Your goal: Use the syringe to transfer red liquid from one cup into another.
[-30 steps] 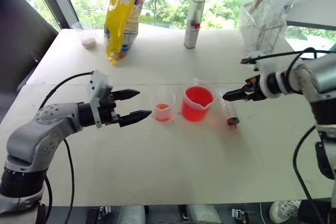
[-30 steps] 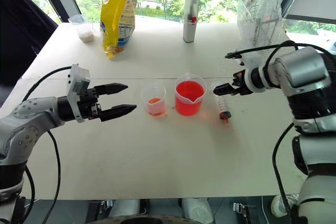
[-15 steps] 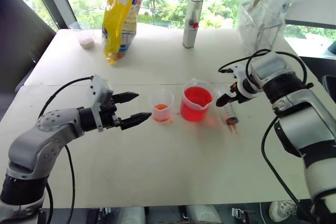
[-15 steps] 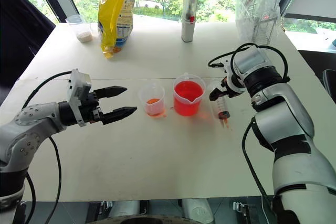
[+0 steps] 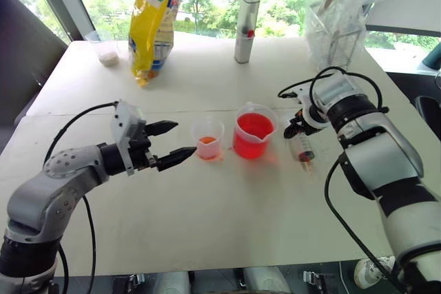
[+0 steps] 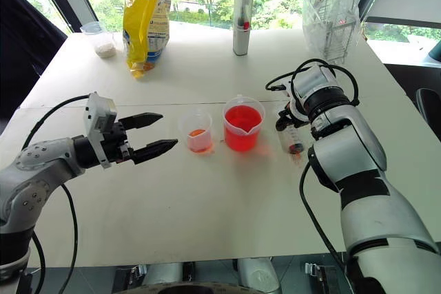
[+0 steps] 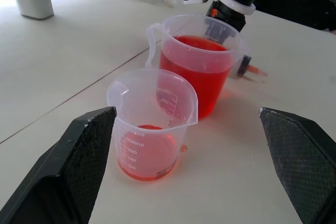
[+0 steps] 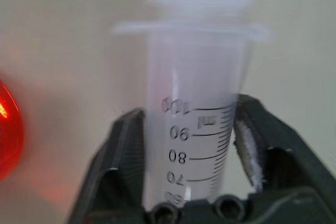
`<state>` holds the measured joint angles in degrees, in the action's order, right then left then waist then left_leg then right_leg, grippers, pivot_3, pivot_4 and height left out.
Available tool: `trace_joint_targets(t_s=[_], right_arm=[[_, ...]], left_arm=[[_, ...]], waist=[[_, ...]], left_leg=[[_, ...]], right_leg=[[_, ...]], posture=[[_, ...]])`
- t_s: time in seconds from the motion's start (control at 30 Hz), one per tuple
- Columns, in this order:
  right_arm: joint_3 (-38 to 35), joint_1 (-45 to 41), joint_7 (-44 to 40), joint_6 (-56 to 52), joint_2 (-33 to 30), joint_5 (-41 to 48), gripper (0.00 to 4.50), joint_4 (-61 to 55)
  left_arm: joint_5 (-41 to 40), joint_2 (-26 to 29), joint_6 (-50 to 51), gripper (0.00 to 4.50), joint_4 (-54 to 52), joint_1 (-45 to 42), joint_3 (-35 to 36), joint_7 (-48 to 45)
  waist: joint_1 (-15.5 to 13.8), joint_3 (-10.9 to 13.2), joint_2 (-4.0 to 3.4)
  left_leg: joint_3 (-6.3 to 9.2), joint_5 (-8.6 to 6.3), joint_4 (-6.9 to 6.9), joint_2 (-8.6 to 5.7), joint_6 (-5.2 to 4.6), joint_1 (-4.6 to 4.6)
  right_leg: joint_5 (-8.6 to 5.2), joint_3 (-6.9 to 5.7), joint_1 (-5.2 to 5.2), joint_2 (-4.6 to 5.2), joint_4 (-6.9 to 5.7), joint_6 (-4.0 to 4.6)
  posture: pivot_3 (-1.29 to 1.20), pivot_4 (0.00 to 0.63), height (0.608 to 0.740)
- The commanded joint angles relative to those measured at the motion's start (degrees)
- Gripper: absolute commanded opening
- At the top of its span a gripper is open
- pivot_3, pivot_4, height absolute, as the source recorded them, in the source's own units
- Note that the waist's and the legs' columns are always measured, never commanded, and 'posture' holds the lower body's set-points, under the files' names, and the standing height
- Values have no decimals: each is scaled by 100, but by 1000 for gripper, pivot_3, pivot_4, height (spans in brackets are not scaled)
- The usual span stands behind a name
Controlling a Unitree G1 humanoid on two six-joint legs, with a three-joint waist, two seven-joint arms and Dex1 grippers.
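We are closing our right gripper (image 5: 298, 127) on the syringe (image 5: 303, 148) beside the spouted beaker (image 5: 253, 131); left gripper (image 5: 171, 144) spread; drawing and transfer remain.

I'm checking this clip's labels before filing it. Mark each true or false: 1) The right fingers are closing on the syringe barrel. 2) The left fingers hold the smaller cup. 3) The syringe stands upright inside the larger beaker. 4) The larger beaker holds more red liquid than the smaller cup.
1) True: the right gripper is closing on the syringe barrel.
2) False: the left gripper is open, apart from the smaller cup.
3) False: the syringe lies on the table beside the larger beaker.
4) True: the red liquid stands far higher in the beaker.
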<state>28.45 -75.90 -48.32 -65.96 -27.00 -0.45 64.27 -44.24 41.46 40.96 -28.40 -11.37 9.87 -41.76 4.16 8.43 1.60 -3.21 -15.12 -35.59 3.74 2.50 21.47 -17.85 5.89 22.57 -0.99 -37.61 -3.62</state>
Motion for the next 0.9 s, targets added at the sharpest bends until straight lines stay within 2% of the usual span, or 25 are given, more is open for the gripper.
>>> trace_joint_targets(t_s=[0.03,0.17,0.23,0.37,0.47,0.6,0.67,0.8,0.9], right_arm=[[-217,-69,16,-101,-3,-134,1380,6],[-357,-88,-61,-345,-197,-182,1380,-208],[-823,-39,181,-397,-502,-49,1380,-749],[-1731,745,444,1,-1155,170,1380,-3051],[-2724,1371,737,-159,-1214,527,1380,-4799],[-4036,2028,1027,515,-706,1266,1380,-6823],[-4559,2160,1057,393,-299,1846,1380,-7522],[-4895,2594,1162,669,467,2686,1380,-8505],[-4902,2919,1379,859,990,3086,1380,-8758]], left_arm=[[35,2,-161,4500,-95,-75,72,-46],[72,31,-203,4500,92,-261,22,-162],[47,27,-191,4500,261,-482,33,-218],[15,79,-156,4500,567,-897,59,-407],[16,101,-141,4500,825,-1262,16,-566],[-6,84,-97,4500,1206,-1796,-100,-846],[46,70,-121,4500,1414,-2083,-222,-1027],[116,-29,-149,4500,1874,-2683,-435,-1333],[194,-116,-180,4500,2133,-3051,-611,-1589]], waist=[[-3,0,0],[-7,1,-1],[-28,2,-3],[-38,6,-9],[-15,5,-9],[-4,7,-14],[-12,7,-15],[-19,4,-11],[-20,5,-12]], left_leg=[[1,0,-2,0,0,0],[1,0,-5,-1,0,2],[3,0,-6,-2,0,6],[5,0,-8,-6,0,17],[9,0,0,-9,0,16],[12,0,14,4,1,7],[14,2,24,4,5,1],[24,7,21,4,13,-1],[21,7,3,2,13,2]], right_leg=[[0,0,0,-1,-1,0],[0,0,1,-1,-5,1],[0,-1,3,-2,-5,1],[0,-4,7,0,-2,0],[0,-8,2,-9,10,-3],[0,-1,6,-25,2,-2],[0,-2,8,-27,-4,-2],[0,-13,1,-25,-9,-1],[1,-13,-7,-18,-8,-2]], posture=[[0,150,740],[0,150,740],[0,150,740],[0,150,740],[0,150,740],[0,150,740],[0,150,740],[0,150,740],[0,150,740]])
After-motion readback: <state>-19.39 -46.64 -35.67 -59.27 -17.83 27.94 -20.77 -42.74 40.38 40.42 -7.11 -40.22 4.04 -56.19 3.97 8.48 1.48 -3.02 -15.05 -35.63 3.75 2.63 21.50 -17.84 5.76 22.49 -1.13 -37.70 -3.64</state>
